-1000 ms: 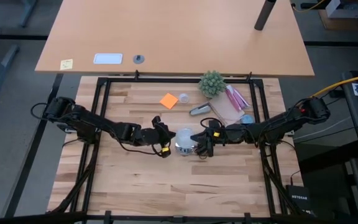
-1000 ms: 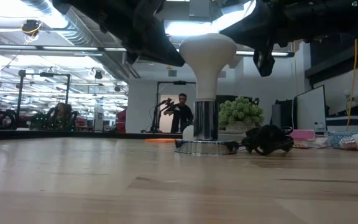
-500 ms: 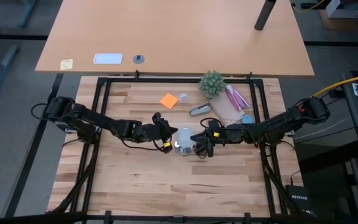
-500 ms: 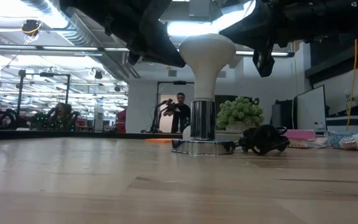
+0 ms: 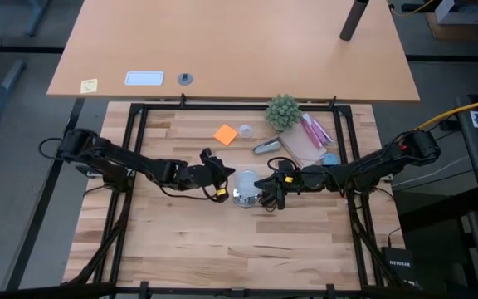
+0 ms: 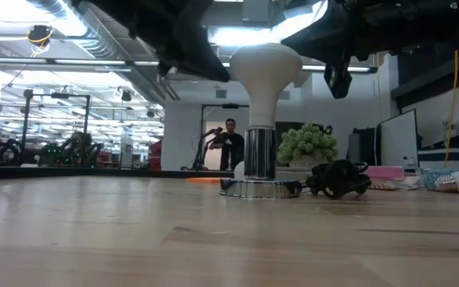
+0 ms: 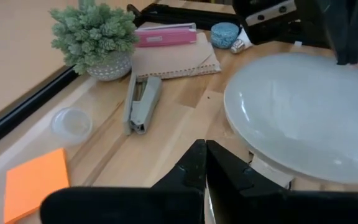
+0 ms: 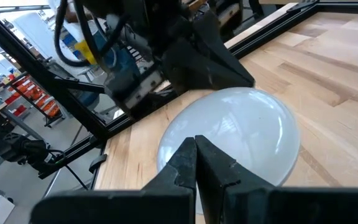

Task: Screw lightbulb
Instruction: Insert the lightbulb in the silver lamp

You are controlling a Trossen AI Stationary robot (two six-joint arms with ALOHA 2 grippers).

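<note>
On the left side of the light wooden table (image 5: 181,241), the left gripper (image 5: 220,177) reaches in toward the middle. Its two dark fingers (image 7: 219,168) are pressed tight together and hold nothing. It sits just beside the small white frosted lightbulb (image 5: 246,180), on the bulb's left. In the left wrist view the round white head fills the space right past the closed fingertips, very near, but whether they touch it cannot be told.

In the middle stands the lightbulb itself. From the low view it is upright — its round head on top, its narrow neck going down into a shiny silver round base (image 6: 255,186) that sits flat on the table. It looks like the neck is already in the socket, so the bulb stands by itself with no one holding it. That is likely why both grippers can be shut and empty.

On the right, the right gripper (image 5: 270,192) comes in from the other side. Its fingers (image 8: 210,163) are shut tight too, and the white head lies just past their tips. So the bulb sits between the two grippers — one on each side, up at the height of its head.

Farther back on the table are an orange square sticky pad (image 5: 225,134), a grey metal stapler (image 5: 265,147) and a small green plant in a pot (image 5: 282,111), well apart from the bulb.
</note>
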